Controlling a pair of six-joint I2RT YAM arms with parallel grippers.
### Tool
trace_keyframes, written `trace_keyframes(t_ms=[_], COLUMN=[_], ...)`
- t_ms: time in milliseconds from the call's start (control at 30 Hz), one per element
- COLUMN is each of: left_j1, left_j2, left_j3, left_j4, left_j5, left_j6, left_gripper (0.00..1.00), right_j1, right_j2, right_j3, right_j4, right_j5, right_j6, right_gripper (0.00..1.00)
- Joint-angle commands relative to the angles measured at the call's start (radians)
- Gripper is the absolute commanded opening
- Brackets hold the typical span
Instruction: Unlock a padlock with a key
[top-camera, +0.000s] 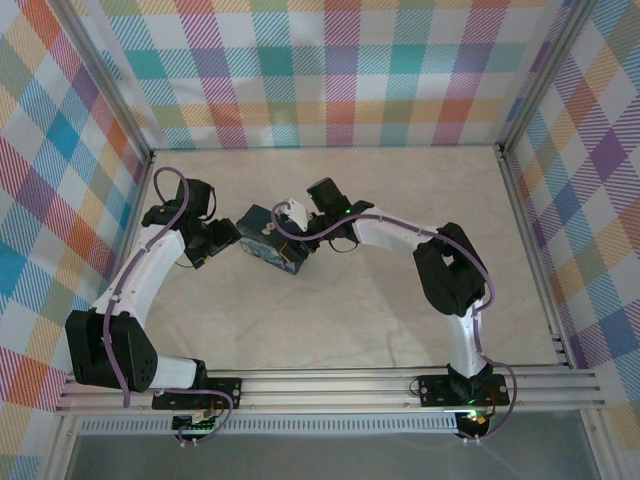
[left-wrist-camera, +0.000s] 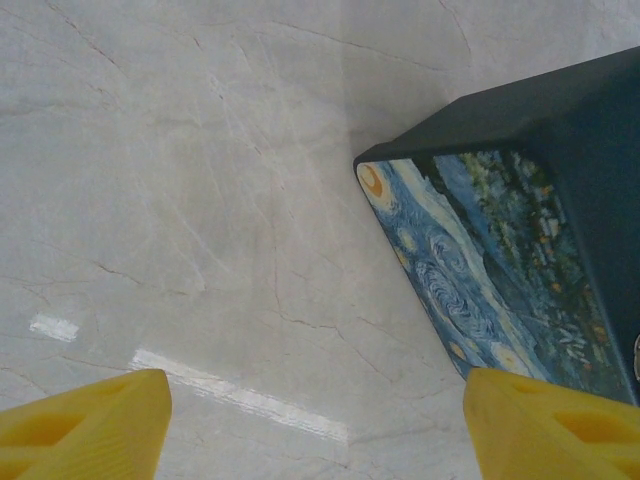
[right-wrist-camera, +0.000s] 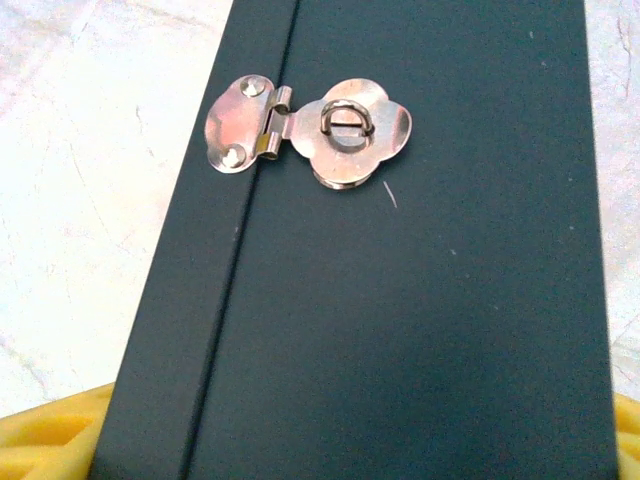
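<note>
Two arms meet at the dark-blue starry-night box (top-camera: 270, 245) on the table (top-camera: 380, 330): left gripper (left-wrist-camera: 312, 390) gapes open beside its corner; right gripper (right-wrist-camera: 350, 445) straddles its silver hasp (right-wrist-camera: 315, 130) face, clamped or not I cannot tell

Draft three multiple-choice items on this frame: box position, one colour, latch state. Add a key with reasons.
1. Where is the box?
A) between the left gripper and the right gripper
B) against the back wall
C) on the near rail

2. What colour are the fingertips in the wrist views?
A) black
B) yellow
C) red

3. How does the silver hasp sit?
A) swung wide open
B) hanging loose off the box
C) folded flat over its ring

Key:
1 A: the top view shows an arm tip on each side of the box.
2 B: yellow wedges sit at the bottom corners of both wrist views.
3 C: the ring pokes through the flat flap.
</note>
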Motion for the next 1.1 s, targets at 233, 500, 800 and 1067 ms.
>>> trace_keyframes(t_ms=[233, 500, 800, 1067], left_j1=[0.017, 0.019, -0.053, -0.161], left_j2=[-0.044, -0.037, 0.095, 0.289], left_j3=[0.044, 0.088, 0.121, 0.159], left_j4=[-0.05, -0.032, 0.014, 0.099], left_j5=[0.022, 0.085, 0.039, -0.077], left_j6=[0.012, 0.02, 0.053, 0.063], left_gripper=[0.77, 0.77, 0.75, 0.75], right_j1=[-0.022, -0.028, -0.027, -0.03], right_j2=[-0.035, 0.062, 0.037, -0.004], right_j3=[-0.156, -0.309, -0.262, -0.206], right_j4=[0.345, 0.824, 0.523, 0.271], right_j5=[-0.245, -0.309, -0.178, -0.065], right_j6=[0.73, 1.278, 1.026, 0.828], right_gripper=[0.71, 0.81, 1.0, 1.0])
